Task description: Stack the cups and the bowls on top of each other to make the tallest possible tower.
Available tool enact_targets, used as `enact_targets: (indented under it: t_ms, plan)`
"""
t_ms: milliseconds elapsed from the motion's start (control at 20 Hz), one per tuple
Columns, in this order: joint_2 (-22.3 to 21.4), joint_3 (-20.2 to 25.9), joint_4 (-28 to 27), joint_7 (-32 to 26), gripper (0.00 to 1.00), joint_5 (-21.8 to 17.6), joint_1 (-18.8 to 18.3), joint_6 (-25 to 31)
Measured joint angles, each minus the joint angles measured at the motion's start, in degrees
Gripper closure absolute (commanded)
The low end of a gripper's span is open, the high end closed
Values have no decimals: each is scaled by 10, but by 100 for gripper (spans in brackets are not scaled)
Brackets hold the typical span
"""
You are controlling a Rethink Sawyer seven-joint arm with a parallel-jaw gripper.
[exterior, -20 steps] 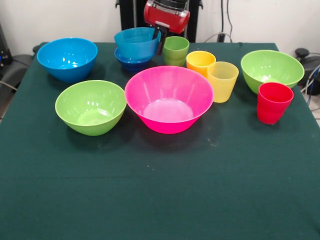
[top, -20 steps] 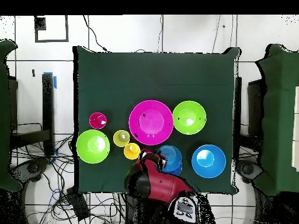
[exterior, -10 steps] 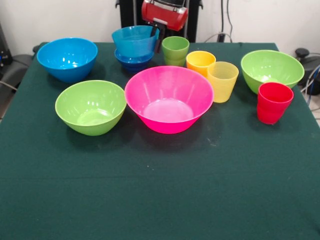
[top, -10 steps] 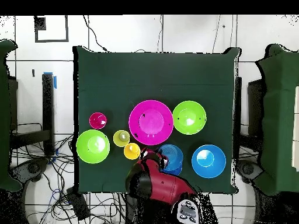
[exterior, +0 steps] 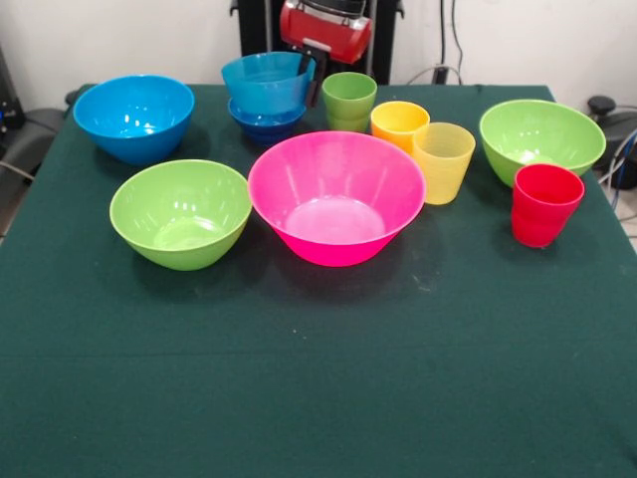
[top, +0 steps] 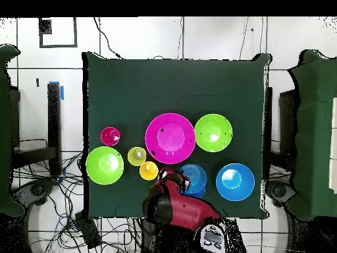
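Observation:
My gripper (exterior: 310, 80) reaches down at the far side of the table, its fingers astride the right rim of the light blue bowl (exterior: 261, 82) and shut on it. That bowl rests nearly level in the dark blue bowl (exterior: 264, 123), forming the tower (top: 193, 178). Right beside them stands the green cup (exterior: 349, 100), then the orange cup (exterior: 398, 121), the yellow cup (exterior: 443, 159) and the red cup (exterior: 542, 204). In the overhead view the red arm (top: 174, 204) hides the green cup.
A large pink bowl (exterior: 335, 194) sits mid-table. Lime green bowls (exterior: 181, 211) (exterior: 540, 137) stand to its left and at the far right. A bright blue bowl (exterior: 133, 117) is at the far left. The near half of the green cloth (exterior: 318, 398) holds nothing.
The gripper held its height and shifted slightly left. The light blue bowl shifted slightly left over the dark blue one.

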Motion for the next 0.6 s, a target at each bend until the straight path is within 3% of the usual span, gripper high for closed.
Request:
enact_targets:
  t_ms: [600]
  plan:
    - [28,-14,0,0,100,1,32,0]
